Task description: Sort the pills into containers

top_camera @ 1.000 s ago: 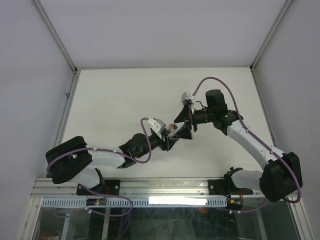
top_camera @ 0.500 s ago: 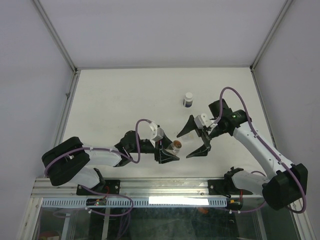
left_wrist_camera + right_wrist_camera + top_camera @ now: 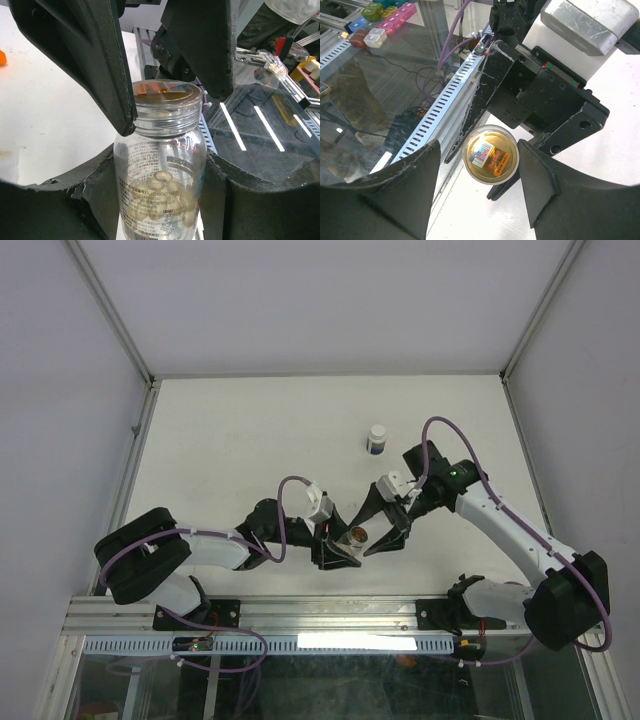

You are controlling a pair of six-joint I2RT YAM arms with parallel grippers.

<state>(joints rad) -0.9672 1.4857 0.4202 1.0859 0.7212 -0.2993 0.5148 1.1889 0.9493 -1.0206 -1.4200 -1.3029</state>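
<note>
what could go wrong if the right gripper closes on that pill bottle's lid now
1. The right gripper straddles the lid with gaps on both sides; an uneven close may shove the pill bottle askew in the left gripper.
2. The bottle is held in the air close to the near edge of the table; if it tilts once opened, capsules might spill off it.

Fine dark print runs in rows across the label of the clear vial (image 3: pixel 160 170). From my left wrist I see it through the curved wall and cannot read any of it with certainty. The sticker (image 3: pixel 490 156) on its lid (image 3: pixel 170 104) has red, blue and orange blocks, with lettering too small to read. The white bottle (image 3: pixel 377 438) carries a dark label, also illegible.
</note>
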